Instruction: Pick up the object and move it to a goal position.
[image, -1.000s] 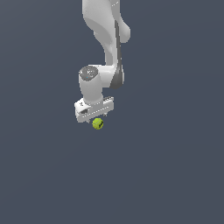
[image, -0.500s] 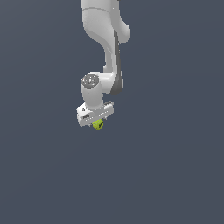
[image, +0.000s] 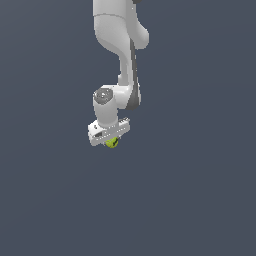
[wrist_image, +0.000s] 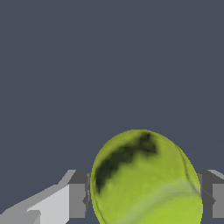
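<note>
The object is a small yellow-green ball (image: 112, 143) with a dark mark and a faint seam. It sits between the fingers of my white gripper (image: 111, 142), under the arm's hand, in the middle of the exterior view. In the wrist view the ball (wrist_image: 146, 179) fills the space between the two dark fingertips (wrist_image: 78, 199), which press on its two sides. The gripper is shut on the ball. The ball rests on the plain dark grey floor (image: 190, 200). No goal marker shows in either view.
The white arm (image: 122, 45) comes down from the top of the exterior view to the hand. Only plain dark grey floor shows around it.
The gripper has moved a little lower in the picture. The wrist has turned a bit. The ball stays in place.
</note>
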